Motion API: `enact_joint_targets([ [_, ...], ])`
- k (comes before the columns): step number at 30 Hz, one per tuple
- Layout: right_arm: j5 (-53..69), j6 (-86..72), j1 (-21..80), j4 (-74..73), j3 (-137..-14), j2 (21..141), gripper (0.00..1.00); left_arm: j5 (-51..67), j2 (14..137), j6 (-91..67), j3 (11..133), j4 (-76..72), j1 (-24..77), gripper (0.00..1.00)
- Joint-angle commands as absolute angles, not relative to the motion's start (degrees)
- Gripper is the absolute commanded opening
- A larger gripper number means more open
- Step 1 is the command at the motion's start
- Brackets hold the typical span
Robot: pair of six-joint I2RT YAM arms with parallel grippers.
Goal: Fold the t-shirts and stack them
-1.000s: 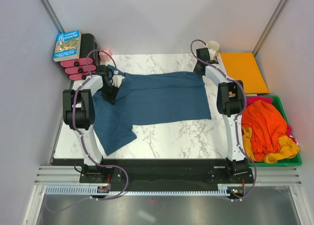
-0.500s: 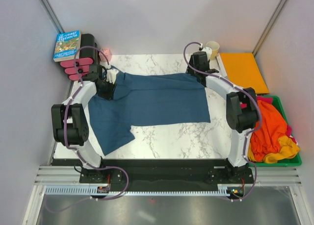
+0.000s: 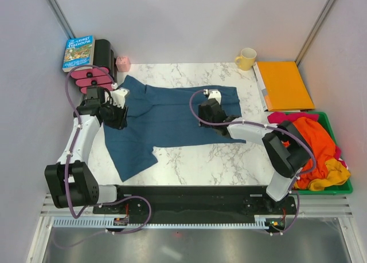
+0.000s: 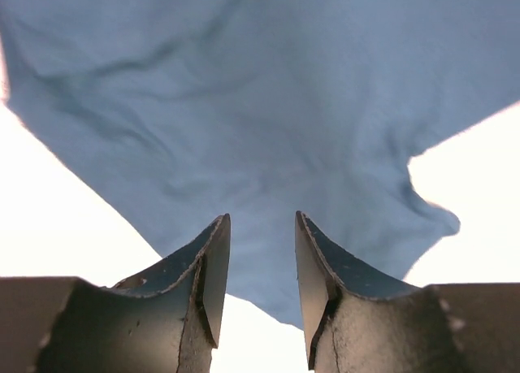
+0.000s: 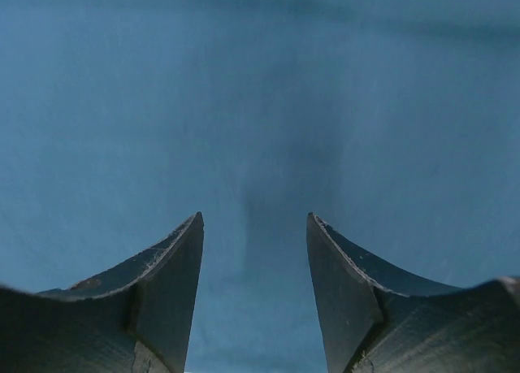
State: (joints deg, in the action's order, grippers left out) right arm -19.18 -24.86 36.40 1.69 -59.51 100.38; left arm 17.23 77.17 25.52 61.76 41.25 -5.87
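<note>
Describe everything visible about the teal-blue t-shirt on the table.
The teal-blue t-shirt is soft, plain cloth. It lies spread roughly flat and lightly wrinkled on the marble table, with one flap reaching toward the near left edge. The left gripper and right gripper hang over it, jaws open, gripping nothing.

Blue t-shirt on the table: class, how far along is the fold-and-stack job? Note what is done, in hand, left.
Done: the blue t-shirt lies spread on the marble table; no folded stack shows. In hand: left pincer and right pincer hover open over it, gripping nothing. Left: folding it, then the orange shirt, yellow shirt and pink shirt heaped in the green bin.
</note>
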Motion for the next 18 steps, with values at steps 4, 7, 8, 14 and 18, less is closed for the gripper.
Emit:
enact_joint_targets([
  [4,-23.11,-25.23,40.6,7.56,-54.41,99.84,0.61,26.97,74.71,23.57,62.14,56.68,-5.45,0.42],
  [7,-23.38,-24.7,43.24,9.75,-53.35,100.19,0.61,26.55,74.88,22.59,59.68,57.66,-5.28,0.4],
  [8,-23.29,-24.26,43.94,10.63,-53.35,100.46,0.61,25.5,75.4,21.98,59.76,57.48,-5.45,0.4],
  [14,-25.22,-22.41,49.21,9.41,-56.6,103.36,0.61,25.23,75.76,21.36,59.24,55.02,-5.19,0.38],
  [18,-27.68,-23.11,50.54,10.89,-55.81,101.52,0.61,23.56,71.22,16.46,55.83,40.85,-5.27,0.35],
])
